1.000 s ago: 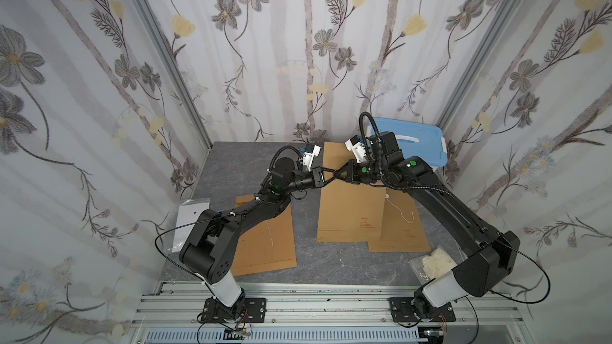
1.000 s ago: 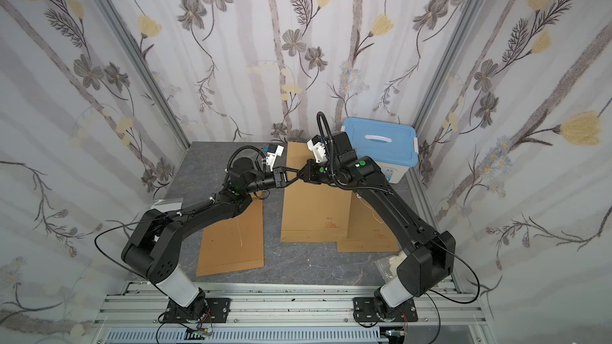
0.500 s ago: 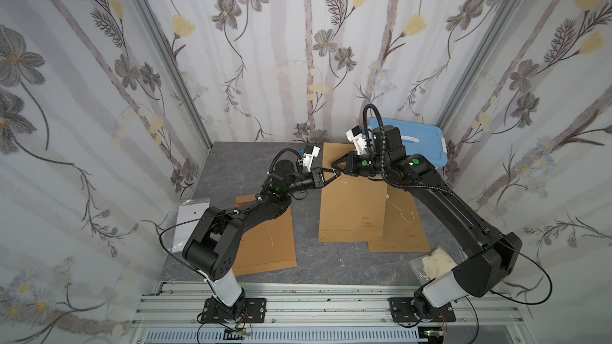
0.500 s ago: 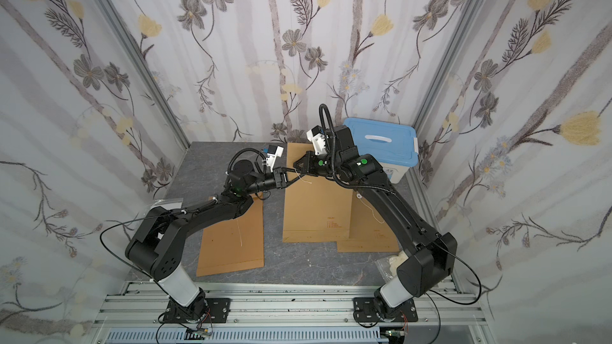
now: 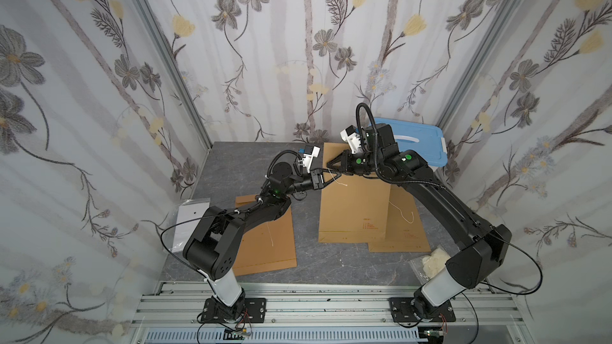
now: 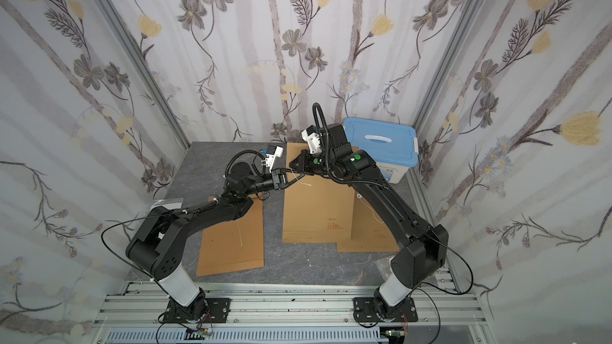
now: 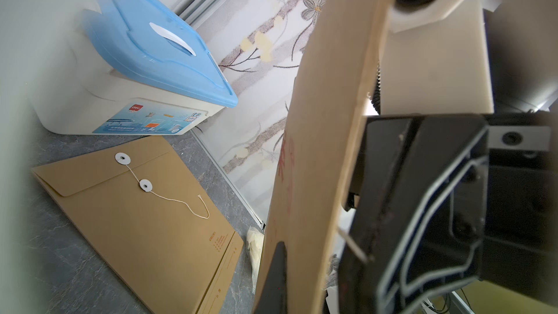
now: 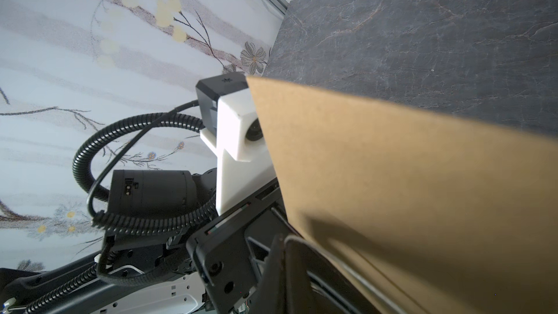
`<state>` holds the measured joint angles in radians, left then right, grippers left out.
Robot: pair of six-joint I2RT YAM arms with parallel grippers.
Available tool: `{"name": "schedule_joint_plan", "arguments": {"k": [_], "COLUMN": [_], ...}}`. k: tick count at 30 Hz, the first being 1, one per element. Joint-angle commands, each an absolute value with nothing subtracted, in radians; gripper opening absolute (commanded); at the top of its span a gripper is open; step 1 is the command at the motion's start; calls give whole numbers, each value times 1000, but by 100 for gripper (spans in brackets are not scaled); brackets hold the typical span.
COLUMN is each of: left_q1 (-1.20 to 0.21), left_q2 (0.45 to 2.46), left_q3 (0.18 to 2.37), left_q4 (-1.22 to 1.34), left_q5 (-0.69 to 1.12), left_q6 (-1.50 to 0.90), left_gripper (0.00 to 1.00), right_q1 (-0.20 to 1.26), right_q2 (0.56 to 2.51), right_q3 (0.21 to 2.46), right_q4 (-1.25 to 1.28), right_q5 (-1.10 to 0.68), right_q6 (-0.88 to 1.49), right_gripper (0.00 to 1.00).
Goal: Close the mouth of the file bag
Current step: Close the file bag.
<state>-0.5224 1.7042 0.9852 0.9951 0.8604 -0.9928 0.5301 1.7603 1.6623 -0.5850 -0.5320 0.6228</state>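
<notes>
The grey table [image 5: 251,167] carries a blue-lidded box [image 5: 417,140] at the far right and three brown bags. The file bag [image 5: 352,206] being worked on is the middle one, flat at its near end. Its far end is lifted, and both wrist views show its paper standing on edge close by.

Over the last second the right gripper [image 5: 331,165] has slid left to meet the left gripper [image 5: 326,178], which has hardly moved, at the bag's far left edge. The left jaws are clamped on the paper. The right jaws are together, but I cannot tell whether on paper or cord. The white cord [image 5: 341,184] dangles loose, so the flap seems raised for folding and the mouth is not yet closed.
</notes>
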Motion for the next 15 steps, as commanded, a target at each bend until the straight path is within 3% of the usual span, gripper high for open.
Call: {"name": "schedule_joint_plan", "arguments": {"k": [1,8,15], "left_q1": [-510,-493,-494], "left_q2": [1707,1762,1772], "left_q3": [985,997,1003], "left_q4": [1113,1301,1321], "left_q5": [862,870,862], "left_q6": [-1060,-1214,-1234], "left_gripper": [0,0,0], "right_q1": [534,480,453], "right_q2": [1726,1640,1605], "right_q3": [1605,1395,1316], "right_q4": [-540,-397,-394], "right_q5": [-551,-575,-574], "right_q6": [632,694,680], "right_gripper": [0,0,0]}}
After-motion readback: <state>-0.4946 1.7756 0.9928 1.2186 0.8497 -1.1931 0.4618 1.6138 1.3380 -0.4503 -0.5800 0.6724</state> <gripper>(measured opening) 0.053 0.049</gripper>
